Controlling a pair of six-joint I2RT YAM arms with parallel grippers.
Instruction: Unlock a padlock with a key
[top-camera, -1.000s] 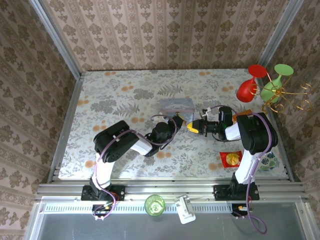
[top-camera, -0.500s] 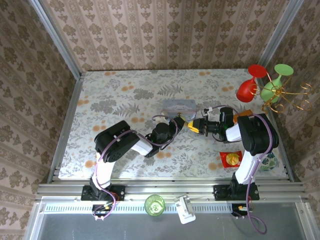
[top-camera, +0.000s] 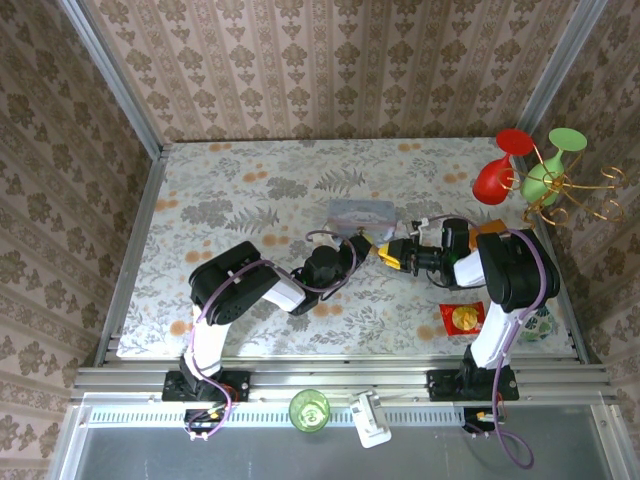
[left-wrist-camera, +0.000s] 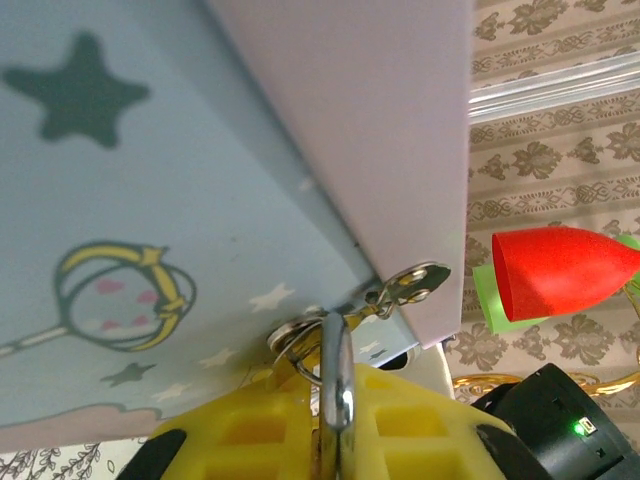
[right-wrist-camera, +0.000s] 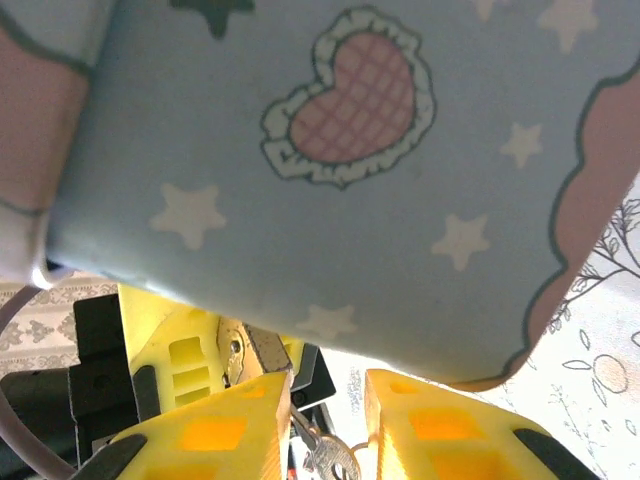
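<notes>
Beside the blue tin (top-camera: 357, 212), padlock (left-wrist-camera: 336, 392) in the closed left end effector (top-camera: 360, 241); right end effector (right-wrist-camera: 328, 388) slightly parted nearby.

Seen from above, the padlock (top-camera: 368, 241) is too small to make out, lost beside the pale blue tin (top-camera: 357, 213) midway between the tabletop's left and right edges. At the left wrist, yellow fingers (left-wrist-camera: 250, 430) hide its body below the shackle (left-wrist-camera: 337, 370) and run off the bottom edge. At the right wrist, the blurred key (right-wrist-camera: 330, 458) is cut off likewise.
</notes>
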